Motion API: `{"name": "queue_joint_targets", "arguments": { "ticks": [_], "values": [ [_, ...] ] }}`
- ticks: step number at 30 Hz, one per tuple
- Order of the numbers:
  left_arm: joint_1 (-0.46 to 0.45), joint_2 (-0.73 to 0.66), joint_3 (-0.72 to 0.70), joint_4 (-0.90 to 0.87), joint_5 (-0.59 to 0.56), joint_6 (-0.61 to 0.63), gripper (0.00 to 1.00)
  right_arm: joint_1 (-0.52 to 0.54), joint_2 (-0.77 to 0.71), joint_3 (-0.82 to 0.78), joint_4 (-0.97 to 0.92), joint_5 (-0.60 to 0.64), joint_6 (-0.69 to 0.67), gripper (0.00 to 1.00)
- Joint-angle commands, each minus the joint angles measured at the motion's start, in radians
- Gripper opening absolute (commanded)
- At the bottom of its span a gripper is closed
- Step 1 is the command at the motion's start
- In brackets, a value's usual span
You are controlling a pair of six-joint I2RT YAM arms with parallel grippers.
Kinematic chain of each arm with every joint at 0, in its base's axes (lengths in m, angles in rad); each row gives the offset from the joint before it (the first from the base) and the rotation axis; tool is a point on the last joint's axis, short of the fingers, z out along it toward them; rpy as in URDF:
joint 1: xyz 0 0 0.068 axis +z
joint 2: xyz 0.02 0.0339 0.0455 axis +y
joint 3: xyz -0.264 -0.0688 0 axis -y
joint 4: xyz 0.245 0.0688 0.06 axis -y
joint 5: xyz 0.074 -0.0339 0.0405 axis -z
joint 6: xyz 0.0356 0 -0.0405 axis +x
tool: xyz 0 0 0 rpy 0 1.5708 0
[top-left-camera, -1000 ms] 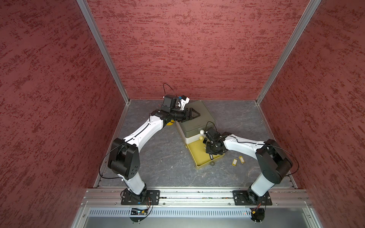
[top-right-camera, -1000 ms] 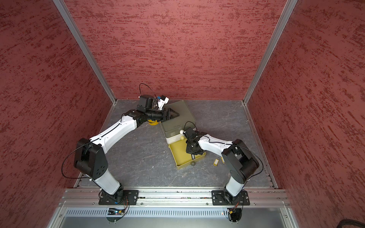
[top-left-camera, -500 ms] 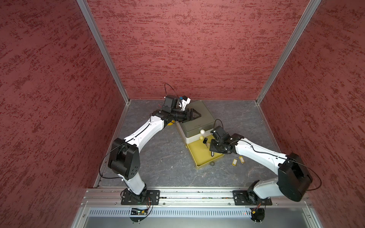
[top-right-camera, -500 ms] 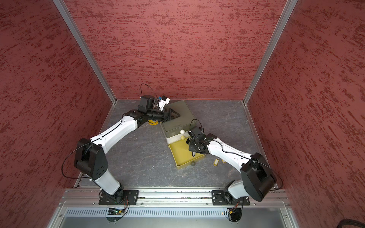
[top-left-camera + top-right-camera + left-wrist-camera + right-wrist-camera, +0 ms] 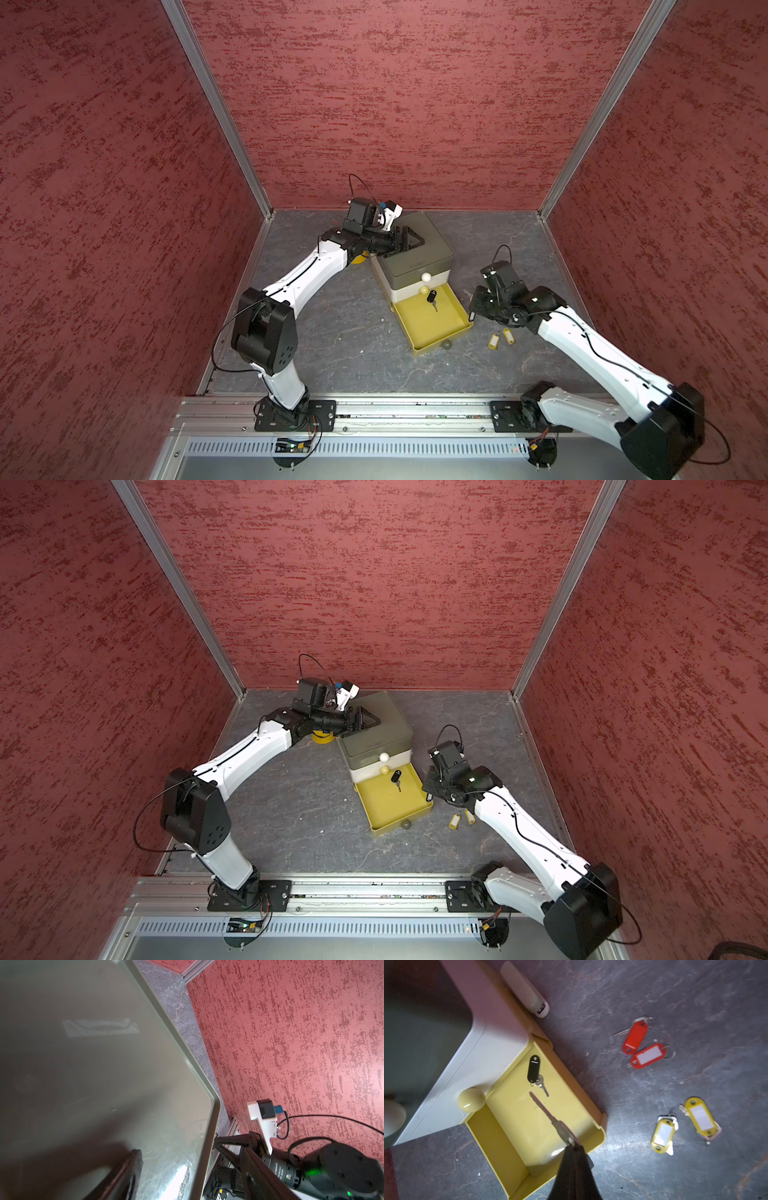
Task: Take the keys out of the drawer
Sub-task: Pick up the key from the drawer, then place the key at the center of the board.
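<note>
- Red, rough-plastered walls [image 5: 415, 104] close the cell on three sides and fill most of both top views. Silver posts [image 5: 219, 108] run up the two back corners.
- The floor [image 5: 345, 332] is a grey slab with pale veins like stone, in the lower middle of the frame. A silver rail [image 5: 395, 411] runs along its near edge and carries both arm bases.
- The left arm [image 5: 303, 274] reaches from the lower left up to the centre. The right arm [image 5: 582, 345] slants in from the lower right corner and covers the floor beneath it.
- A small cabinet [image 5: 432, 253] stands at the centre, with an olive top and a white middle drawer.
- Its bottom drawer [image 5: 419, 328] is yellow and stands pulled out towards the rail, with a dark knob [image 5: 446, 345] on its front.
- The left gripper [image 5: 415, 243] sits at the cabinet's back left corner with its jaws apart. In the left wrist view one finger [image 5: 133, 1159] lies on the olive top and the other is past the edge.
- The right gripper [image 5: 572, 1147] is clamped on a black-tagged silver key [image 5: 544, 1111] at the drawer's right wall, with the blade pointing in over the drawer.
- A yellow round thing [image 5: 322, 737] peeks out under the left wrist, left of the cabinet, and is mostly hidden.
- A pale oblong thing [image 5: 525, 991] lies on the floor against the cabinet's side.
- A black-tagged key [image 5: 432, 297] lies inside the drawer near its back.
- Two yellow-tagged keys [image 5: 493, 341] lie on the floor right of the drawer, just below the right wrist.
- Two red-tagged keys [image 5: 635, 1036] lie close together on the floor, apart from the yellow pair. They show only in the right wrist view.
</note>
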Motion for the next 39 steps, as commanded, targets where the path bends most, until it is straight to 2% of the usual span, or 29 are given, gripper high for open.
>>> {"name": "queue_joint_targets", "arguments": {
  "ticks": [1, 8, 17, 24, 39],
  "values": [
    [-0.009, 0.056, -0.01, -0.121, -0.042, -0.007, 0.78, -0.11, -0.021, -0.039, -0.061, -0.019, -0.037, 0.0],
    [-0.008, 0.073, -0.003, -0.146, -0.042, 0.0, 0.78, -0.349, 0.047, -0.043, -0.007, -0.112, -0.098, 0.0],
    [-0.008, 0.096, 0.016, -0.161, -0.037, 0.005, 0.79, -0.53, 0.117, -0.063, 0.07, -0.168, -0.121, 0.0],
    [-0.006, 0.112, 0.021, -0.161, -0.027, 0.008, 0.79, -0.601, 0.184, -0.079, 0.147, -0.174, -0.113, 0.0],
    [-0.011, 0.139, 0.035, -0.188, -0.03, 0.008, 0.78, -0.645, 0.456, -0.025, 0.337, -0.194, -0.083, 0.0]
  ]
}}
